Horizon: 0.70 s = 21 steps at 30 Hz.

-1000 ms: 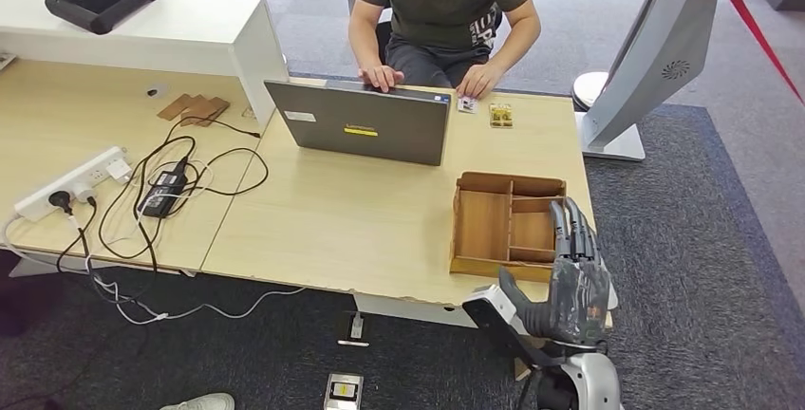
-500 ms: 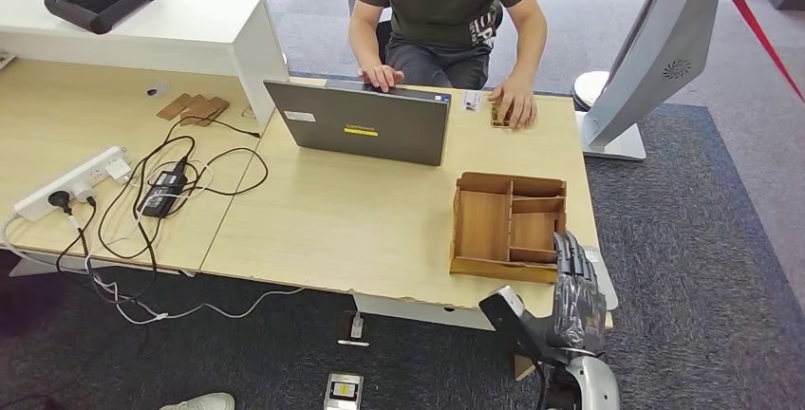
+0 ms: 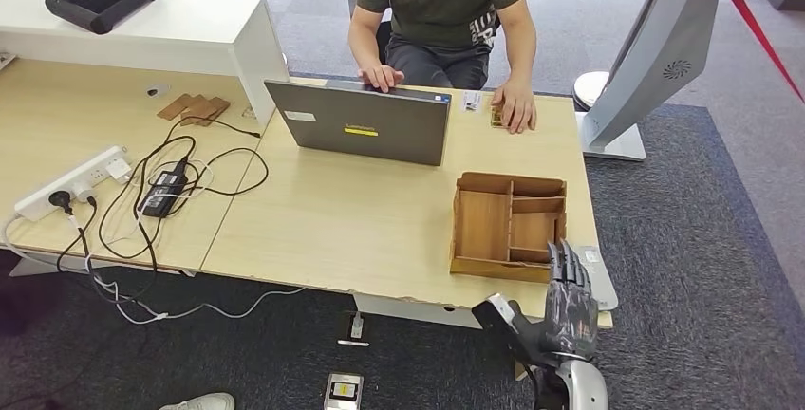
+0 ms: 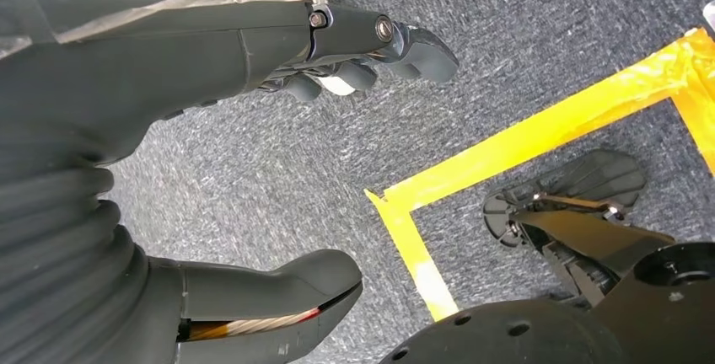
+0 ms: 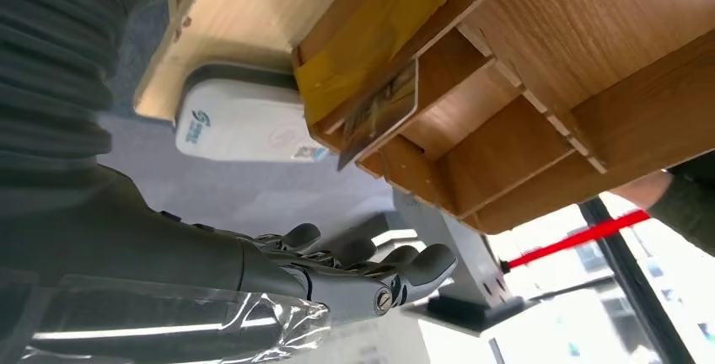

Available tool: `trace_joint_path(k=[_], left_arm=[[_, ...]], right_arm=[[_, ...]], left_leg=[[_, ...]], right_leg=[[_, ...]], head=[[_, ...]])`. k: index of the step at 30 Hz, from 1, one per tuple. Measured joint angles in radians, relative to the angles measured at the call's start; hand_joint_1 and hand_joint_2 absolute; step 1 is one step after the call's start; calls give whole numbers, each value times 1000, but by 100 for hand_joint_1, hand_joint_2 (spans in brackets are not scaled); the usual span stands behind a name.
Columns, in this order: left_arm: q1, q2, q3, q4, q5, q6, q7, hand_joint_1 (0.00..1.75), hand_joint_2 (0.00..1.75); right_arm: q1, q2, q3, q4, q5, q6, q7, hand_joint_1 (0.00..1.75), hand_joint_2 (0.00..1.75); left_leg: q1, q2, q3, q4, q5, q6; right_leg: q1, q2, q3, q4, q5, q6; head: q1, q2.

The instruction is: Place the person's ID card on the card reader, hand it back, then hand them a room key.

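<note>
Nearest, the right hand (image 3: 568, 298) hovers at the bench's (image 3: 361, 220) near edge, fingers straight and spread, holding nothing; the left hand (image 4: 253, 153) hangs over grey carpet w/ yellow tape, fingers loosely apart, also holding nothing. Just beside the right hand lies the white card reader (image 3: 595, 275), nothing on it, touching the wooden organizer (image 3: 508, 225) – one card (image 5: 381, 111), prob. a room key, stands in a compartment per the right wrist view. Farther off, the laptop (image 3: 361, 125), then the person's hand (image 3: 515, 106) resting on small cards at the far edge – likely the ID and a room key. Judging by this, everything's done: no steps left.
</note>
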Motion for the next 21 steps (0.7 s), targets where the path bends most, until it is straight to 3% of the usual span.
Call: trace_joint_path(k=[8,21], left_arm=[[2,-1,0,0,9,5,0,0,175],[3,-1,0,-1,12,11,0,0,175]], right_arm=[[-33,-1,21,21,275,27,32,0,175],[-85,-4,58,85,216,54,64,0,175]], left_leg=[[0,0,0,0,0,0],[0,0,0,0,0,0]], right_leg=[[0,0,0,0,0,0],[0,0,0,0,0,0]], head=[[0,0],[0,0]])
